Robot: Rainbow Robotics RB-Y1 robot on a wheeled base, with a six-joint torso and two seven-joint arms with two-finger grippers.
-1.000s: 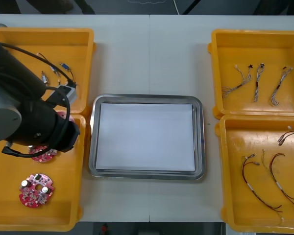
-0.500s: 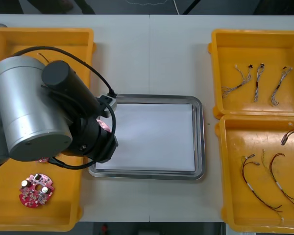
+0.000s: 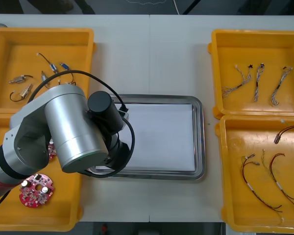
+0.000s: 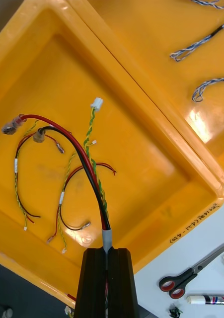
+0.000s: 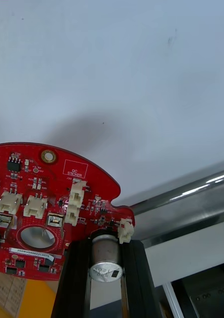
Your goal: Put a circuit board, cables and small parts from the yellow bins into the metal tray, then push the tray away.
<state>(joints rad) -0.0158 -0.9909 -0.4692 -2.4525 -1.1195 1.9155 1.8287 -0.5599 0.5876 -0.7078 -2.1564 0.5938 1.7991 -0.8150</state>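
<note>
My left gripper is shut on a round red circuit board, its fingers clamped on a metal cylinder at the board's edge. The board hangs over the white inside of the metal tray, just past its shiny rim. In the front view the left arm covers the left part of the tray. My right gripper is shut on a red and black cable, held above the near right bin; the cable's end shows there.
Another circuit board lies in the near left bin. Small metal parts sit in the far left bin. Twisted blue and white cables lie in the far right bin, red and yellow cables in the near right one. Scissors lie beside that bin.
The left arm has swung from the near left bin to over the tray's left side, carrying the circuit board. The red cable's end in the near right bin has shifted left.
</note>
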